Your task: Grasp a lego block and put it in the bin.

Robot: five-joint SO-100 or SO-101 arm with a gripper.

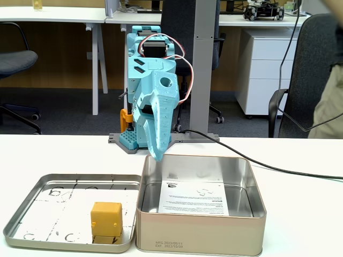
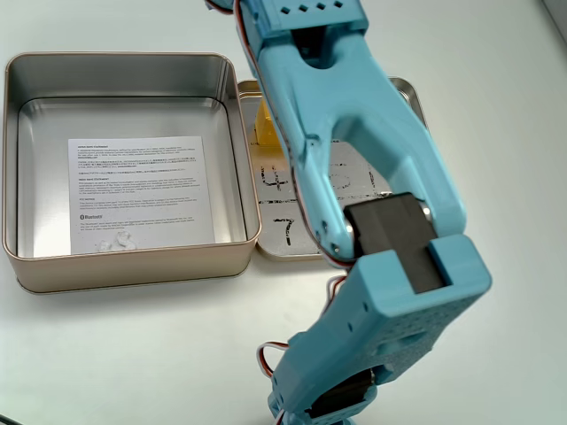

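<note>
- Showing a light blue robot arm (image 1: 153,91) at centre frame in a fixed view, folded down on itself, with its gripper (image 1: 158,152) pointing mostly forward, high above the table.
- Appearing closed or nearly closed at the fingertips, with nothing held between them; lacking a clear enough look at the tip to be certain.
- Sitting at lower left of the same view: the lego block (image 1: 106,218), yellow-orange, resting upright inside a shallow flat tin lid (image 1: 32,214) marked with black scribbles, close to that lid's right edge and just beside the bin's left wall.
- Standing at lower centre to right: the deep silver tin, open, with a white printed paper sheet (image 1: 193,198) lying flat on its bottom and no block inside.
- Looking down in another fixed view, placing the bin (image 2: 133,270) at left, the lid partly hidden under the arm (image 2: 354,159) at upper centre, and a small sliver of the yellow block (image 2: 264,124) peeking out beside the arm.
- Judging the step: still at the start, reaching not yet begun, block ungrasped.
- Calling next for swinging toward the lid, opening the fingers wide, and lowering over the block.
- Resting everything on a white table (image 1: 311,214).
</note>
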